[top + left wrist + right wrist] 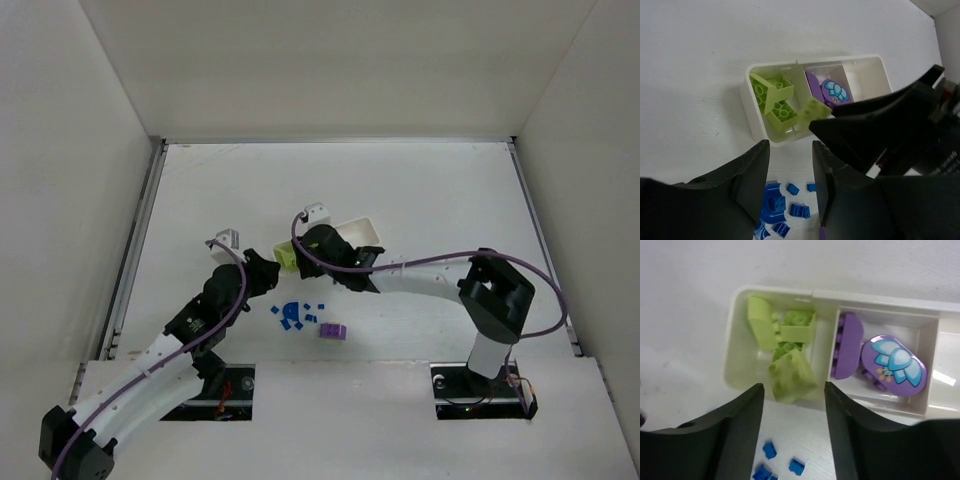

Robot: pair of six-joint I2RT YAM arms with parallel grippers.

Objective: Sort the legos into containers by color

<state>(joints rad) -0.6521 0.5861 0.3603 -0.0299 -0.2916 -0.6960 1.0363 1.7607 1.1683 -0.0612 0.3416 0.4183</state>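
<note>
Green legos (pixel 774 97) in tray (pixel 751 119); blue bits (pixel 775 207) outside.

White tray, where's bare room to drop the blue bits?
The end compartment beyond the purple pieces looks bare. The yellow-green bricks crowd the opposite end compartment; purple pieces fill the middle. Before the tray, blue bits litter the table.

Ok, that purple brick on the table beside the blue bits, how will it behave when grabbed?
The purple brick looks like hard, blocky plastic, so it probably won't flex under a squeeze. It's small, likely light, so a nudge may skid it across the smooth white table. Its boxy shape suggests it won't roll.
</note>
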